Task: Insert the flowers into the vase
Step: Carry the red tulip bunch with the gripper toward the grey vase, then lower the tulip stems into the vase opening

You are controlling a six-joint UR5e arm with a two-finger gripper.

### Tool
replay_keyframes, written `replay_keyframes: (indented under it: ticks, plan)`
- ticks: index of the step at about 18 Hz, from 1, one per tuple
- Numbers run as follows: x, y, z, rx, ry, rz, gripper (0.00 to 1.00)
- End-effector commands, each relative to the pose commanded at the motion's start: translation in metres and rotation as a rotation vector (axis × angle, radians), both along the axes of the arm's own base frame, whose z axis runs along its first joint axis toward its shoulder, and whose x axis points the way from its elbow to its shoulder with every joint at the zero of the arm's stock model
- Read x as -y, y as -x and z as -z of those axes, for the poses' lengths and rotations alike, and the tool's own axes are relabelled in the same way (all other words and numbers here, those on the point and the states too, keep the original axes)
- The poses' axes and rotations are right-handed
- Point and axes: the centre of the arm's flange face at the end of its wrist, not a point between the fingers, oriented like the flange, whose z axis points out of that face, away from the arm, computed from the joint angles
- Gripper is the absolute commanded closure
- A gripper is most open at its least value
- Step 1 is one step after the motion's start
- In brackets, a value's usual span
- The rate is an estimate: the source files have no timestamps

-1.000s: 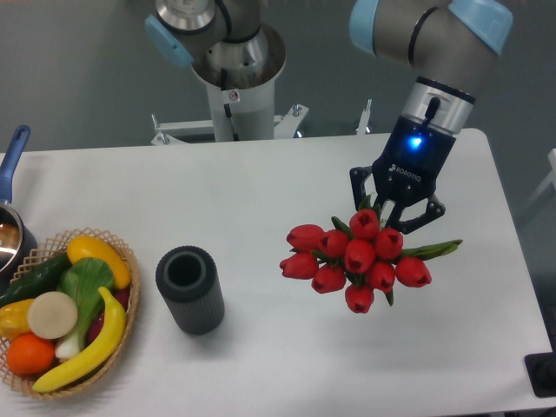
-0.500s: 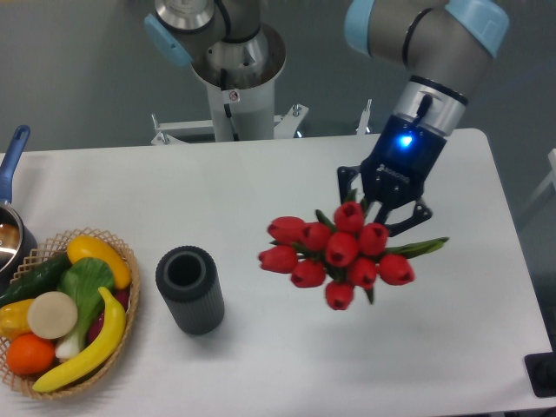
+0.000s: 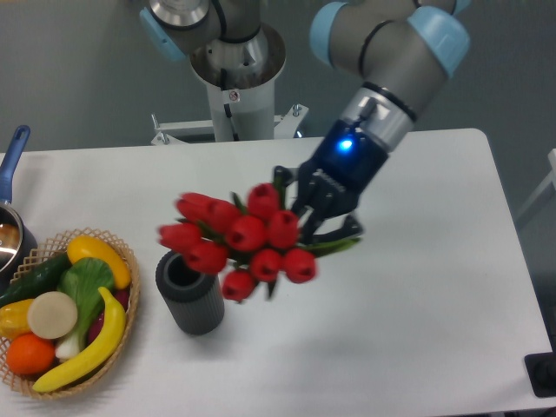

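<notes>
The flowers [image 3: 243,239], a bunch of red tulip buds with green stems, hang in the air above the table, slightly blurred. My gripper [image 3: 317,217] is shut on their stems at the bunch's right side, its fingers partly hidden behind buds and leaves. The vase [image 3: 189,291], a dark grey ribbed cylinder with a thick rim, stands upright on the table. The leftmost buds overlap its upper right rim in this view; its opening shows nothing inside.
A wicker basket [image 3: 117,321] of fruit and vegetables sits just left of the vase. A metal pot with a blue handle [image 3: 13,152] is at the left edge. The arm's base [image 3: 236,78] stands behind the table.
The gripper has carried the flowers leftward across the table, from right of centre to beside and partly over the vase. The vase and basket have not moved.
</notes>
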Motion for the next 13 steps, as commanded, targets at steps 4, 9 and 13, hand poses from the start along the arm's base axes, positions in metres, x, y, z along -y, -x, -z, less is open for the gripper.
replay_keyframes:
  ticks: [4, 9, 13]
  plan:
    - [-0.017, -0.026, 0.005, 0.017, -0.039, 0.067, 0.81]
    - [-0.021, -0.054, 0.029, 0.104, -0.120, 0.141, 0.81]
    - [-0.025, -0.067, 0.041, 0.128, -0.116, 0.161, 0.81]
